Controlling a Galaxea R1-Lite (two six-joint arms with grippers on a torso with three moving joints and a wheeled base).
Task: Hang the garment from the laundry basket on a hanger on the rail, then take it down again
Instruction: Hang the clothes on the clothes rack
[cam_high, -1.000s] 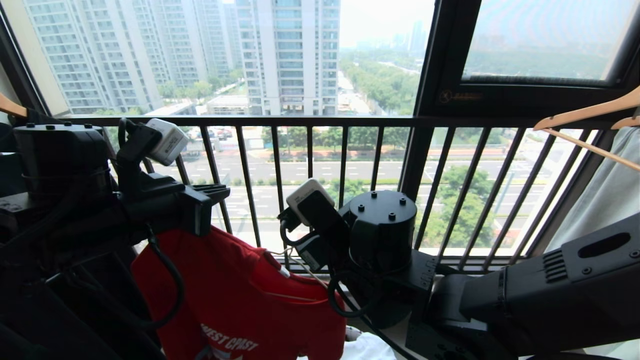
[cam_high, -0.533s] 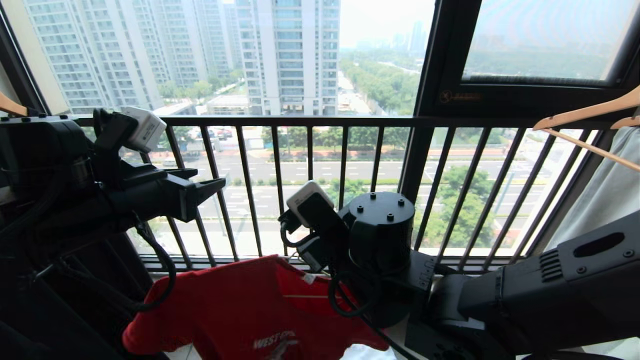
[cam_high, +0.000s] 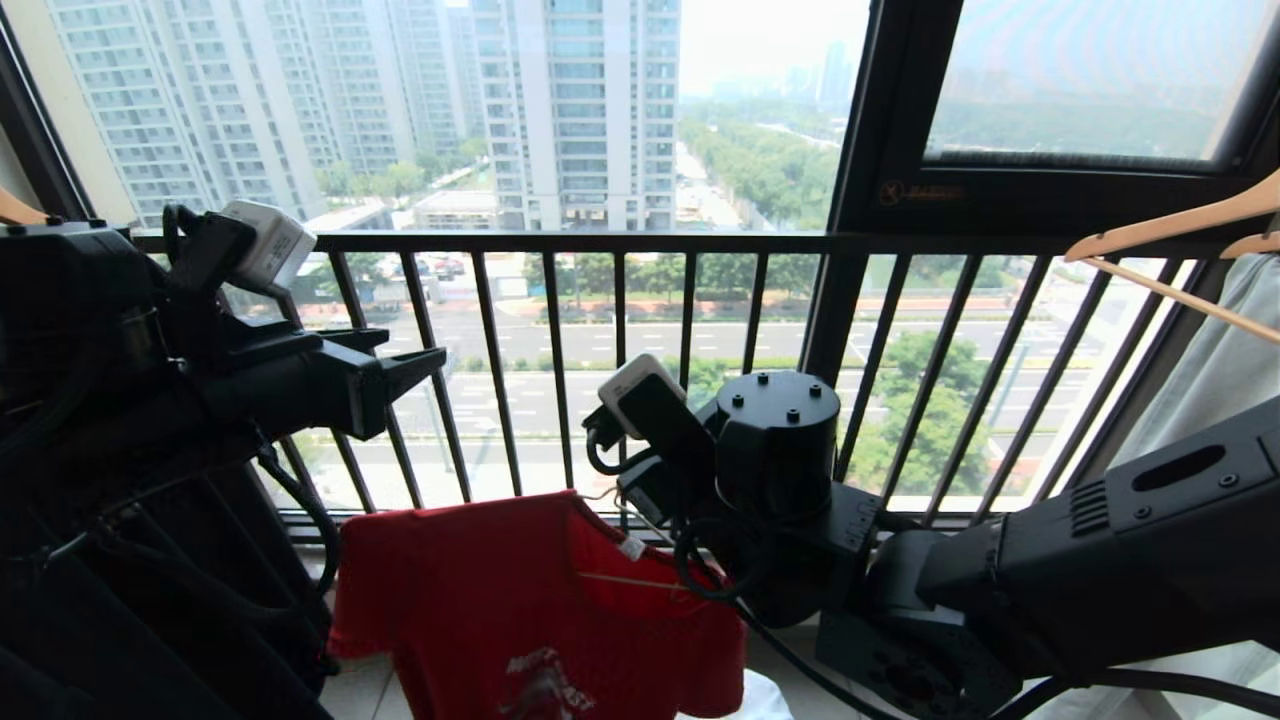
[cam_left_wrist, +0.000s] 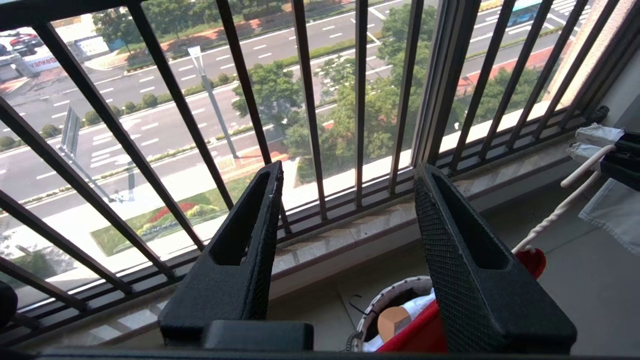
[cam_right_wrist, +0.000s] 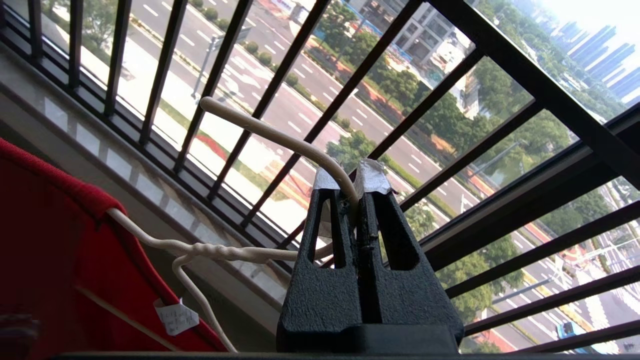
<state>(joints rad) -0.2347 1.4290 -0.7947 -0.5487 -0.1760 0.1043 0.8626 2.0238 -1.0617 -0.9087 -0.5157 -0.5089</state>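
Observation:
The garment, a red T-shirt with white lettering, hangs low in front of the window bars on the thin white wire hanger. My right gripper is shut on the hanger's hook, with the twisted neck and the shirt's collar just below it. My left gripper stands open and empty up at the left, apart from the shirt. Below it the laundry basket shows its white rim, with red cloth over its edge. The rail is out of view.
The black barred window railing runs close behind both grippers. Light wooden hangers and a pale grey-green cloth hang at the right. A stone sill lies under the bars, with tiled floor beside the basket.
My left gripper has opened, let go of the shirt's shoulder and drawn back to the left. The shirt has dropped lower and now hangs only from the hanger in my right gripper.

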